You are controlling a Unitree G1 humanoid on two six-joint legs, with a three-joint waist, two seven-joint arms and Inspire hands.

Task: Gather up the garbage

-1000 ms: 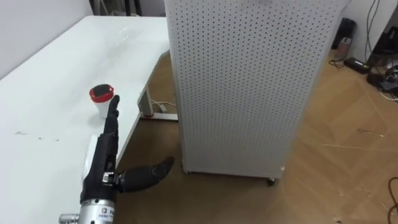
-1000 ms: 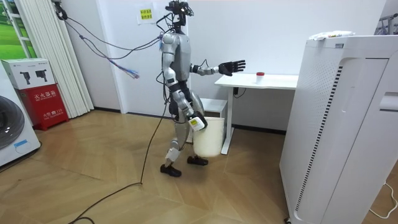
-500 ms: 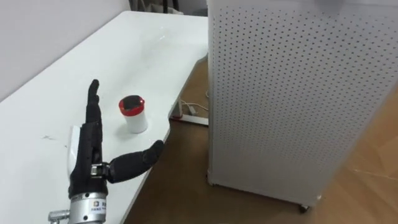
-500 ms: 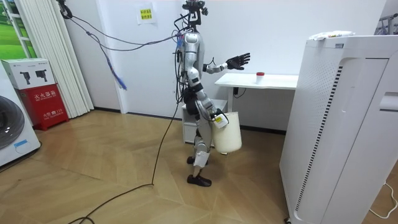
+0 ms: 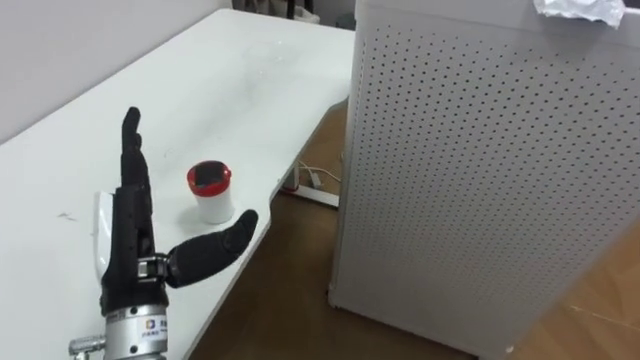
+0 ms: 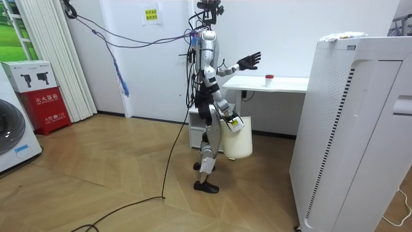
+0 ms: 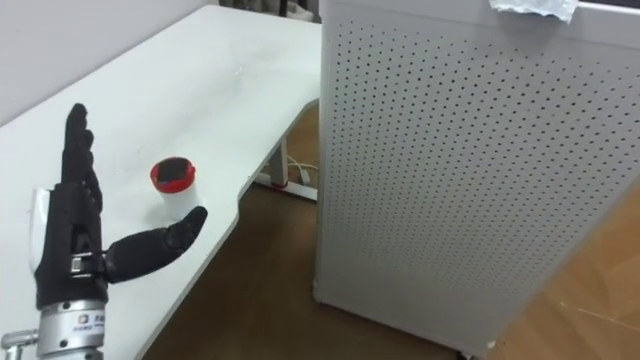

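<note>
**Left eye view.** Item: small white cup with a red rim [image 5: 210, 192], upright on the white desk [image 5: 230, 90], near the edge that faces the cabinet. Left hand [image 5: 135, 240]: released, fingers straight, thumb spread. The cup sits just beside the fingers and beyond the thumb tip, apparently apart from both (nothing grasped). A perforated white cabinet [image 5: 480, 180] stands close by on the wooden floor [image 5: 290, 290].

**Room view.** The robot stands at the desk's end, left arm raised toward the cup. Right hand [image 6: 230, 121]: low, by a white bin [image 6: 237, 138]. It is holding the bin.

**Right eye view.** A crumpled white sheet [image 7: 533, 8] lies on the cabinet top. A power strip [image 7: 285, 178] lies on the floor by the desk.

**Risk.** The cup looks light and stands near the edge. A sideways brush from the thumb, or a closing made too soon, would likely tip it off onto the floor. A hard squeeze could crush it.
</note>
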